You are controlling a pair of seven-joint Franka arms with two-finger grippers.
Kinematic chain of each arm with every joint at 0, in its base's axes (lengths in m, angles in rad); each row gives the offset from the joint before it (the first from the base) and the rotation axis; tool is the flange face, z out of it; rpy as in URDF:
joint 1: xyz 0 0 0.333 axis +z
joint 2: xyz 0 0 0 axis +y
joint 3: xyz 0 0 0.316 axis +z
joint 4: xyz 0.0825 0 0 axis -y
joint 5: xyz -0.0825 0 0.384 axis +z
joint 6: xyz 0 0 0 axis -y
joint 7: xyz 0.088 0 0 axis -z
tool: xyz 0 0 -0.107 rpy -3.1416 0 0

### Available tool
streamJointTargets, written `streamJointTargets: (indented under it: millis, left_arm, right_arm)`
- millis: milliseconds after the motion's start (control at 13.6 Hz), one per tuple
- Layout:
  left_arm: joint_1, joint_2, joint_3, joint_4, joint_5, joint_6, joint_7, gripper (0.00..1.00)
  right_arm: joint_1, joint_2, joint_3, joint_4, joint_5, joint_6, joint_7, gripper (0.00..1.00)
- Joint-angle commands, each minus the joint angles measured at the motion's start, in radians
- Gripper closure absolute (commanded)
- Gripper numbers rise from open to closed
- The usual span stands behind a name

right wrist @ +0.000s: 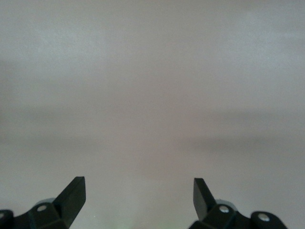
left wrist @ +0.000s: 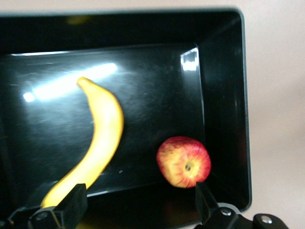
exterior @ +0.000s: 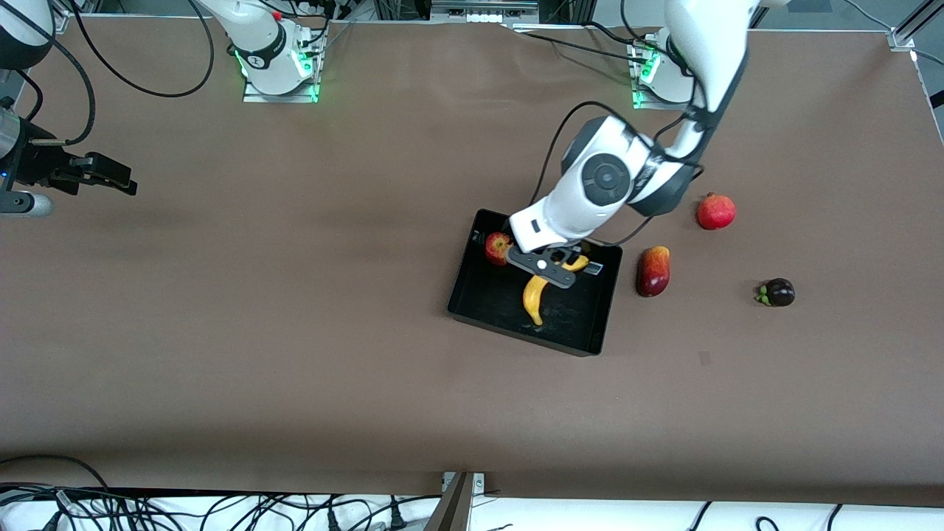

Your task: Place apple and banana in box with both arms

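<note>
Since both fruits lie in the box: what is left looks like a clean withdrawal, and the hazards belong to that move.
Left pincer (exterior: 553, 267): released, jaws spread wide, holding nothing; it hangs over the box (exterior: 472, 299), just right of centre in the front view, above the banana.
Right pincer (exterior: 122, 182): released too, empty, parked at the upper left edge of the front view over bare counter (exterior: 295, 332); that arm waits.
Apple (left wrist: 184, 161): on the box floor in the corner toward the upper left of the box in the front view, close to the walls, dimple facing up.
Banana (left wrist: 97, 143): flat on the box floor mid-tray, apart from the apple.
Banana axis: long axis runs diagonally from near the box's upper right down to the left, the lower tip near the box's lower wall; the curve bows toward the apple's end.
Risk, snag: a fingertip (left wrist: 71, 205) sits well above the banana, so a sideways pull should not drag it or nudge the light tray.
Risk, roll: a bump to the box could set the round apple rolling.
Bystanders: mango-like fruit (exterior: 653, 271), pomegranate (exterior: 716, 211) and a dark fruit (exterior: 777, 293) lie right of the box; a wide swing could knock them.
</note>
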Motion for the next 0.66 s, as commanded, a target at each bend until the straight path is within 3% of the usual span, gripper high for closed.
streamJointTargets:
  millis: [0,295,590]
  left_arm:
    - [0.096,-0.157,0.001,-0.019,-0.018,-0.181,0.015,0.0]
    - [0.256,-0.381,-0.001,-0.024,0.066,-0.467,0.004,0.0]
    - [0.379,-0.528,0.005,-0.03,0.167,-0.575,0.007,0.0]
  right_arm:
    - [0.009,0.008,-0.007,0.02,-0.007,-0.02,0.009,0.0]
    - [0.009,0.008,-0.007,0.02,-0.007,-0.02,0.009,0.0]
    - [0.009,0.008,-0.007,0.02,-0.007,-0.02,0.011,0.0]
